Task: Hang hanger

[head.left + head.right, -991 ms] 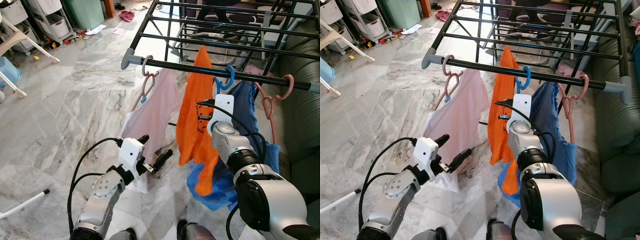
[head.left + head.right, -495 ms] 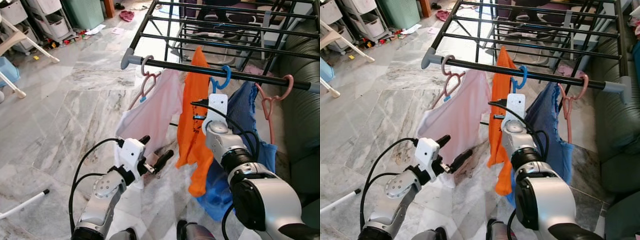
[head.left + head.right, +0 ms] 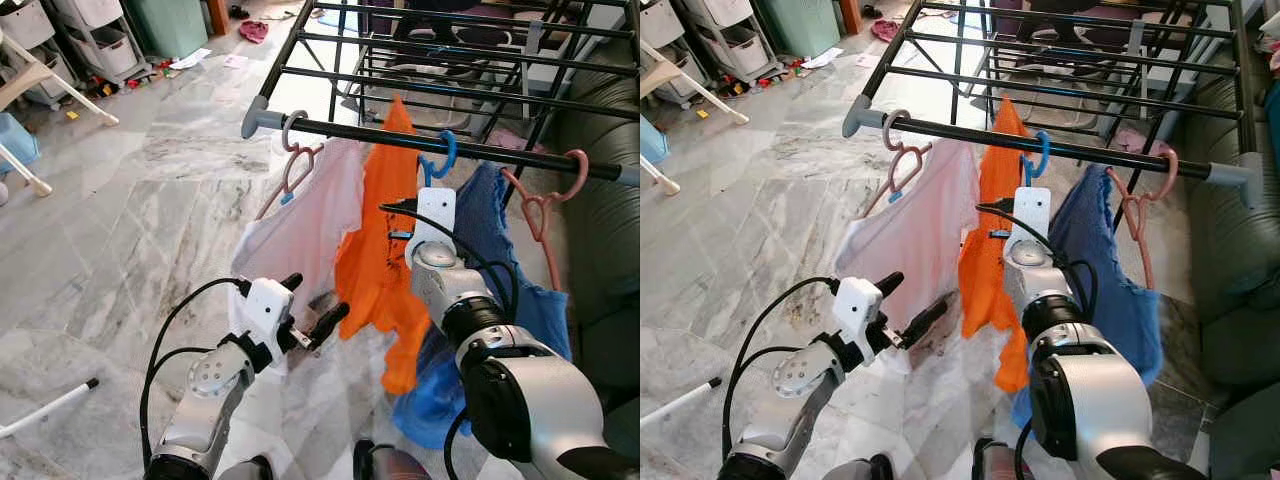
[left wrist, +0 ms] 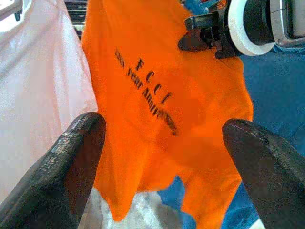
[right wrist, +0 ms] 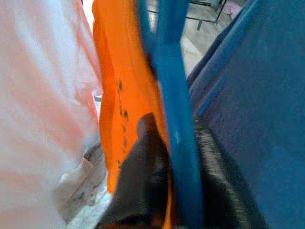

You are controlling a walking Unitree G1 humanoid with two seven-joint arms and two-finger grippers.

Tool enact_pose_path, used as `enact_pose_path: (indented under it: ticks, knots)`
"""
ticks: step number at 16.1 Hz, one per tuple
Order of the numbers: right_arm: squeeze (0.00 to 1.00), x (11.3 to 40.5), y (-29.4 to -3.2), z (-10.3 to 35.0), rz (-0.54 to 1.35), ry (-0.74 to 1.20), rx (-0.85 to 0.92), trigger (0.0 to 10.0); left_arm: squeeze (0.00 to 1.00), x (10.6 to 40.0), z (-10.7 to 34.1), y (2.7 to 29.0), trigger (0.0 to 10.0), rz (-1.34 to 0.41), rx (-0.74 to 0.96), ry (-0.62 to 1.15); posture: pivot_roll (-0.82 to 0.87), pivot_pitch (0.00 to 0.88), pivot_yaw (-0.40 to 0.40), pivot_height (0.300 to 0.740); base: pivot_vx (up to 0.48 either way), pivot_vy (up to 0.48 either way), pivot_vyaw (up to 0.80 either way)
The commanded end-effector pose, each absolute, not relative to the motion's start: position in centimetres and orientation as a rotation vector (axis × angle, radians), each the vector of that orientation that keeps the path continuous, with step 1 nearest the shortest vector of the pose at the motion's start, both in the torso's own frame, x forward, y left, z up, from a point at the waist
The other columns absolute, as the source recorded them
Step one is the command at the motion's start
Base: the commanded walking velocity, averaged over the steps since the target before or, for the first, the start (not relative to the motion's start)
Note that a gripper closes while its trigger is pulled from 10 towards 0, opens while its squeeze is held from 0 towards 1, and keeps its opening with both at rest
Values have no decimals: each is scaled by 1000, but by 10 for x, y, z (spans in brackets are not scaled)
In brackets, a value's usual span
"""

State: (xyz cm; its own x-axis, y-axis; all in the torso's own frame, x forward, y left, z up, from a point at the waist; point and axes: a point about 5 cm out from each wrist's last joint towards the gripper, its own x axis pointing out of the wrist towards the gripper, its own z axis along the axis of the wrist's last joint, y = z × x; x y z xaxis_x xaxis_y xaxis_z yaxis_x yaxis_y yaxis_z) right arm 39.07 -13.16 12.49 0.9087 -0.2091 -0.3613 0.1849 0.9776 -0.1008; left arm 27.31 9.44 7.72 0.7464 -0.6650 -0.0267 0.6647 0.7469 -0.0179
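Right pincer (image 5: pixel 162 157) clamps the smooth blue hanger (image 5: pixel 174 105); left pincer (image 3: pixel 318 305) gapes, empty.

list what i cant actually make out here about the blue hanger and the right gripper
- Right gripper: in the eye views the orange shirt and the arm's own wrist hide it.
- Blue hanger: right wrist view is blurred and cut off at the top, so the hook is out of frame.
- Hook on the black rail: the eye views are too small to tell whether it is fully seated.

A home: marble floor (image 3: pixel 150 200), clothes drying rack (image 3: pixel 450 60), plastic drawers (image 3: pixel 100 35), dark sofa (image 3: pixel 600 230).
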Motion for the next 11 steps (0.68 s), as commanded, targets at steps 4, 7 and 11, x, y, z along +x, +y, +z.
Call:
enact_pose_path:
  ticks: [4,7,11]
  knots:
    - [1000,392,-130,127,-190,367,-37,10000,0,273,73,94,10000,-735,0,55,-64,183,16,740,0,0,0]
    - [1000,394,-132,135,-201,302,-40,10000,0,273,73,94,10000,-731,1,56,-62,182,15,740,0,0,0]
    - [1000,392,-140,147,-241,173,-60,10000,0,273,73,95,10000,-725,2,56,-60,177,15,740,0,0,0]
